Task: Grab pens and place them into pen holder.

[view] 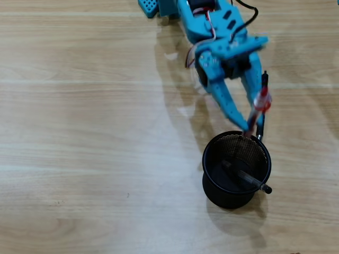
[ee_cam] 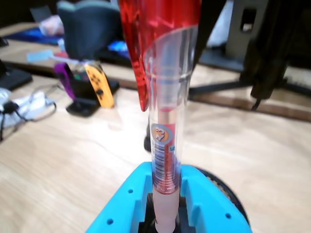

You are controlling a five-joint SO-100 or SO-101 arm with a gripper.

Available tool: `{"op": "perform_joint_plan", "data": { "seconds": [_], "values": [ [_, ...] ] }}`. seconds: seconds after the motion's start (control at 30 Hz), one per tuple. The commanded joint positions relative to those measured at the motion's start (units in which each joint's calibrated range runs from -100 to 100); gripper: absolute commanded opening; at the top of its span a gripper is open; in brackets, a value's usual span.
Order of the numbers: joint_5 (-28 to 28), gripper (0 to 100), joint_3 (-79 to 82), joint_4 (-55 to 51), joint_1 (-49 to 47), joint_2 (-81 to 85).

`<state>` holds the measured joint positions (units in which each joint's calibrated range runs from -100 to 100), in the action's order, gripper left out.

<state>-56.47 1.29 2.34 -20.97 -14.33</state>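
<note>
Wood grain: pale table fills the overhead view, light planks running left to right.
Arm: bright blue plastic arm enters from the top edge of the overhead view and reaches down toward the lower right.
Fingers: the two blue fingers are drawn narrow and clamp a pen; midpoint of the gripper sits just above the holder's far rim.
Red pen: clear barrel with a red cap, red pen lies along the right-hand finger in the overhead view, its lower end at the holder's rim.
Red pen, close: in the wrist view the red pen stands up the middle of the frame, red cap at top, printed label on the barrel, pale grip end seated between the blue finger parts.
Holder: black mesh pen holder stands upright on the table, lower right of centre in the overhead view.
Inside holder: one dark pen leans across the cup, its tip poking over the right rim.
Background, wrist view: purple and orange controllers on a dark stand, blurred; a cable at left.
</note>
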Motion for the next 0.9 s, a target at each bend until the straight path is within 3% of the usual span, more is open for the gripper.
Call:
{"op": "perform_joint_plan", "data": {
  "seconds": [0.0,0.2,0.4,0.7,0.87],
  "values": [
    [-0.25,2,-0.61,5.97,1.5,-4.02],
    [-0.3,3,-0.61,13.2,2.23,-9.48],
    [-0.3,19,-0.79,13.38,1.95,-10.4],
    [0.26,15,0.2,11.48,1.59,-5.95],
    [2.04,6,5.52,-1.09,1.41,3.71]
  ]
}}
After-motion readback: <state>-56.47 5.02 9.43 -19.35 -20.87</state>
